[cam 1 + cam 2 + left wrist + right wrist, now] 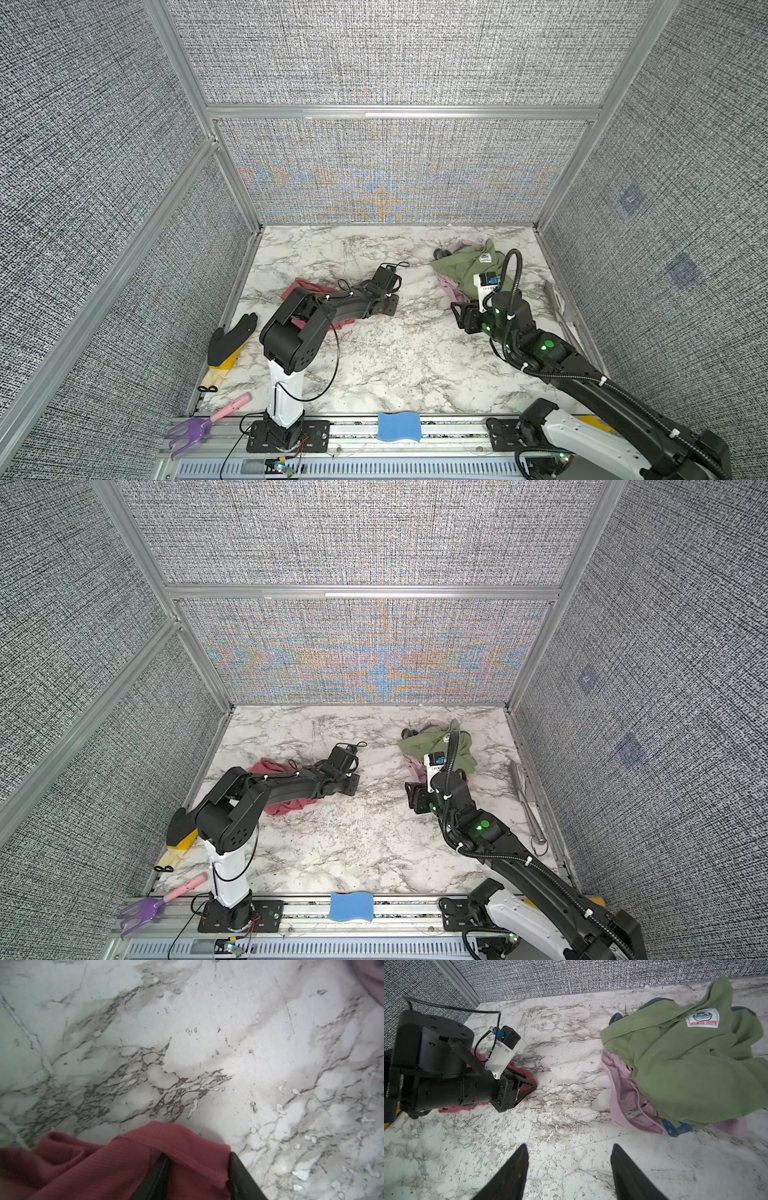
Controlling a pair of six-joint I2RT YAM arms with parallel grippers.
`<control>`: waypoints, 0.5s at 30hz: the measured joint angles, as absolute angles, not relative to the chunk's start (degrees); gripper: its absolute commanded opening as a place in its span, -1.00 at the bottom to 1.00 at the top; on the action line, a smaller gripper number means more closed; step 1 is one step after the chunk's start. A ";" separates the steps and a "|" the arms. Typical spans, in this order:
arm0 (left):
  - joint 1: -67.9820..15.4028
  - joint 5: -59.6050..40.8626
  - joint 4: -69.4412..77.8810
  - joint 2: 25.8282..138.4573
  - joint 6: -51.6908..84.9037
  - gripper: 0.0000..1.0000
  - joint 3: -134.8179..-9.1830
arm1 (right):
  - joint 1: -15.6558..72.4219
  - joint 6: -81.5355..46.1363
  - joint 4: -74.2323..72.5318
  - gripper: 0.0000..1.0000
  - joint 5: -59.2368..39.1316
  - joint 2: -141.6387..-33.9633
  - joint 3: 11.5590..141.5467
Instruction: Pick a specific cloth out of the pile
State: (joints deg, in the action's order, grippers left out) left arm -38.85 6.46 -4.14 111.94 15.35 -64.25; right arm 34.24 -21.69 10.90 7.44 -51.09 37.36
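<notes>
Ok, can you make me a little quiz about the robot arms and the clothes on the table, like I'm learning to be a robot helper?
1. True or false: the rose-red cloth lies on top of the pile.
2. What is between the fingers of the right gripper? A) the cloth B) nothing C) a toy car
3. Fill in: the cloth sits between the fingers of the ____ gripper.

Key:
1. False. It lies apart from the pile, on the marble table.
2. B.
3. The left gripper.
</notes>
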 measured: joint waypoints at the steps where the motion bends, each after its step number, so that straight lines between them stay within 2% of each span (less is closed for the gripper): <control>1: -38.89 6.98 -4.08 112.01 15.29 -0.44 -64.23 | 34.24 -21.69 10.90 0.29 7.46 -51.09 37.36; 4: -38.89 8.84 -3.68 112.27 15.51 -0.95 -64.23 | 34.24 -21.69 10.90 0.29 7.57 -51.11 37.39; 5: -38.89 9.08 -3.60 112.27 15.73 -1.00 -64.23 | 34.24 -21.69 10.90 0.29 7.57 -51.13 37.39; 15: -39.64 9.63 -7.92 105.60 19.70 -1.00 -64.38 | 34.24 -21.19 10.94 0.29 7.64 -52.93 38.92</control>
